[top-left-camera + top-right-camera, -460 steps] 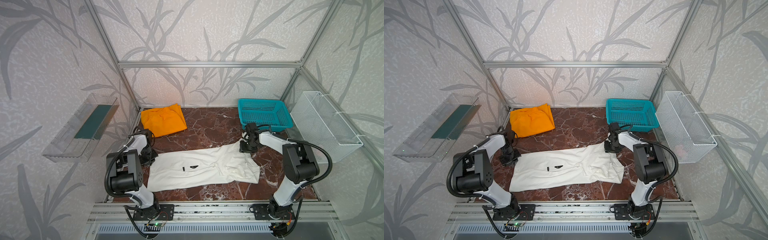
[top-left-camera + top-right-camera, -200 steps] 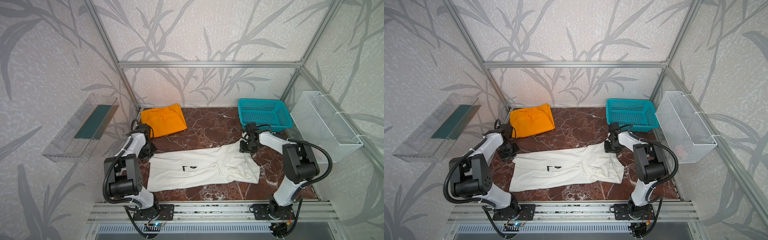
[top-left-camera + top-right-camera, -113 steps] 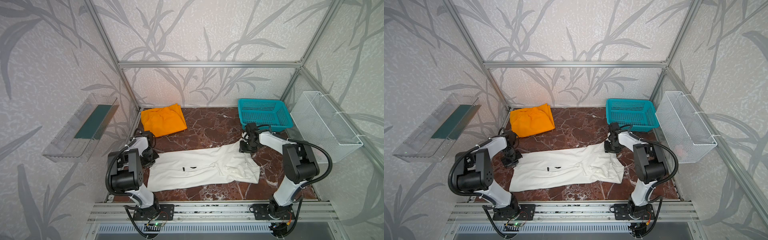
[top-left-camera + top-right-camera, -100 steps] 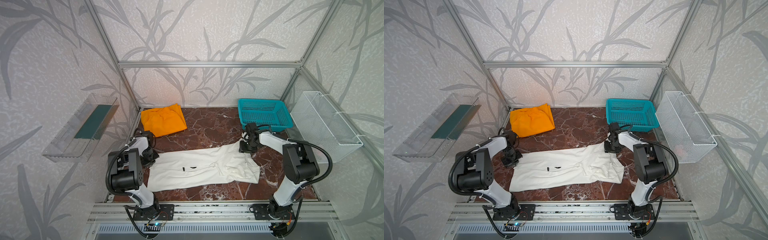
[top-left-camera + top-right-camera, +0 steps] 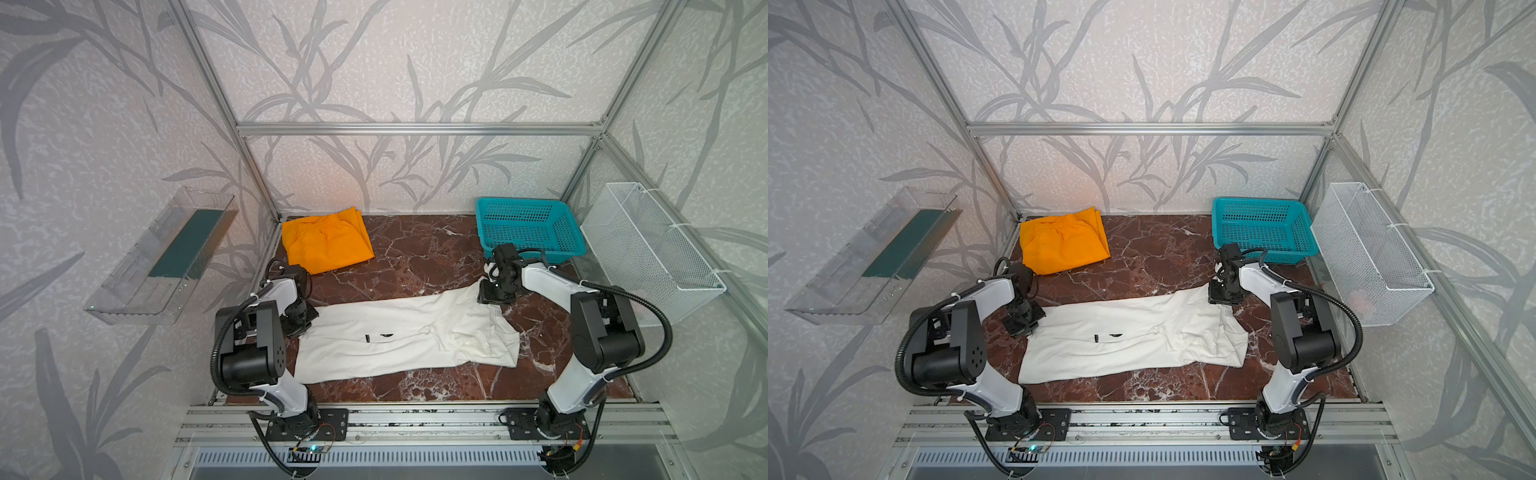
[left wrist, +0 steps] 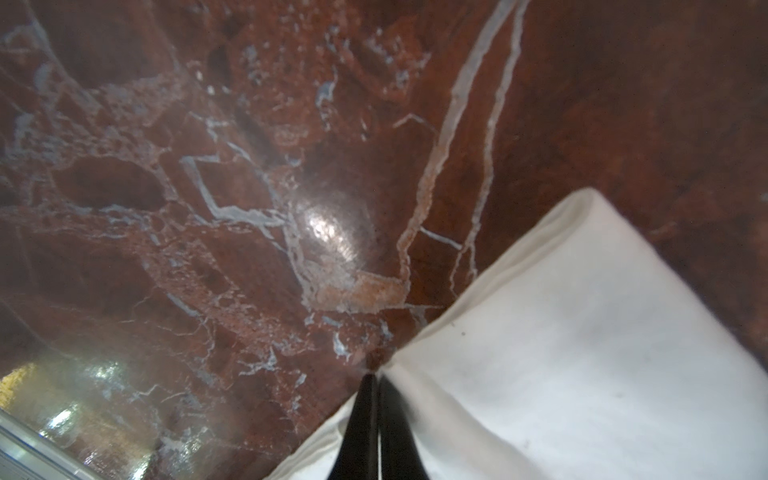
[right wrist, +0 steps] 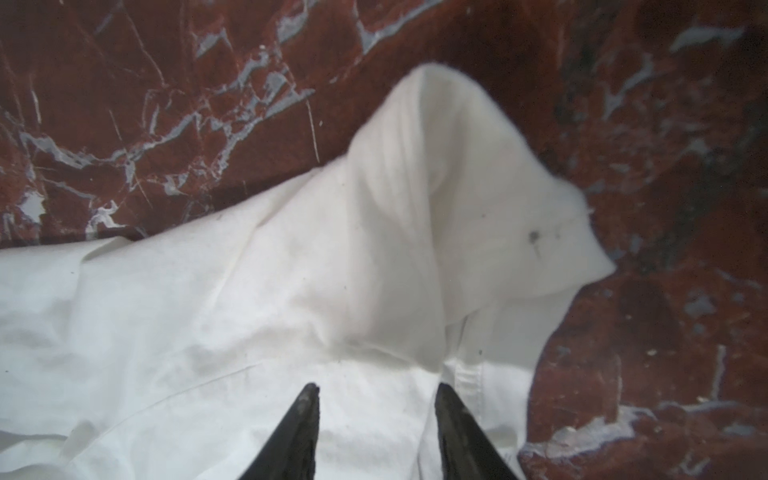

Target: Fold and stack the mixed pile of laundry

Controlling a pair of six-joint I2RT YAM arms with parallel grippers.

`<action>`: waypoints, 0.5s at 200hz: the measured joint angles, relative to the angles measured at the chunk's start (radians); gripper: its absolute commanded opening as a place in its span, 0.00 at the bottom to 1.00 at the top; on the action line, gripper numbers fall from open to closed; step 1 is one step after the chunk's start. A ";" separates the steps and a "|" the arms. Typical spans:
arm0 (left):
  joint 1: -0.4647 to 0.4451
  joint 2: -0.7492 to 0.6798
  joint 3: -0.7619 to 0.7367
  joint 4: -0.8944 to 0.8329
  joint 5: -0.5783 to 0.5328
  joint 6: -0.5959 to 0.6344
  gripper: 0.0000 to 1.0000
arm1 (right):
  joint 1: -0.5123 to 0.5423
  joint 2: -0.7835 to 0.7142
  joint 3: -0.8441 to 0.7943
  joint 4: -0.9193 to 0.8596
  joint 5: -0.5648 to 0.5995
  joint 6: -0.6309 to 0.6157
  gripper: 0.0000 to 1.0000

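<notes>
My left gripper (image 6: 376, 379), pressed together, meets the shirt (image 5: 407, 336) edge; my right gripper (image 7: 376, 392) spreads over it, near the basket (image 5: 561, 243).

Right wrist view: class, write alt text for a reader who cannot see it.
A white shirt lies rumpled on a red-brown marble table, one fold raised in a soft peak. The right gripper is open, its two black fingertips apart over the cloth, pinching nothing.

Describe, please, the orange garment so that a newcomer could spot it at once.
On the red marble table, look to the far left corner, opposite the teal basket. The orange trousers lie folded there, the only bright orange thing, apart from the white shirt.
</notes>
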 measured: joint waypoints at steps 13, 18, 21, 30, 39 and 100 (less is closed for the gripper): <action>-0.001 -0.003 -0.003 0.004 0.000 -0.002 0.00 | -0.001 0.007 0.001 0.004 0.012 0.000 0.47; -0.001 -0.003 -0.004 0.005 0.000 -0.002 0.00 | -0.001 0.011 0.003 0.004 0.017 0.000 0.47; -0.001 -0.004 -0.005 0.005 0.000 -0.002 0.00 | -0.002 0.014 0.006 0.003 0.020 0.000 0.47; -0.001 -0.006 -0.006 0.007 0.000 -0.002 0.00 | -0.002 0.025 0.018 0.004 0.027 0.000 0.47; -0.001 -0.007 -0.008 0.009 0.001 -0.002 0.00 | -0.002 0.041 0.033 0.005 0.029 0.000 0.46; -0.001 -0.021 -0.021 0.023 0.004 -0.003 0.00 | -0.007 0.091 0.059 0.022 0.036 -0.010 0.06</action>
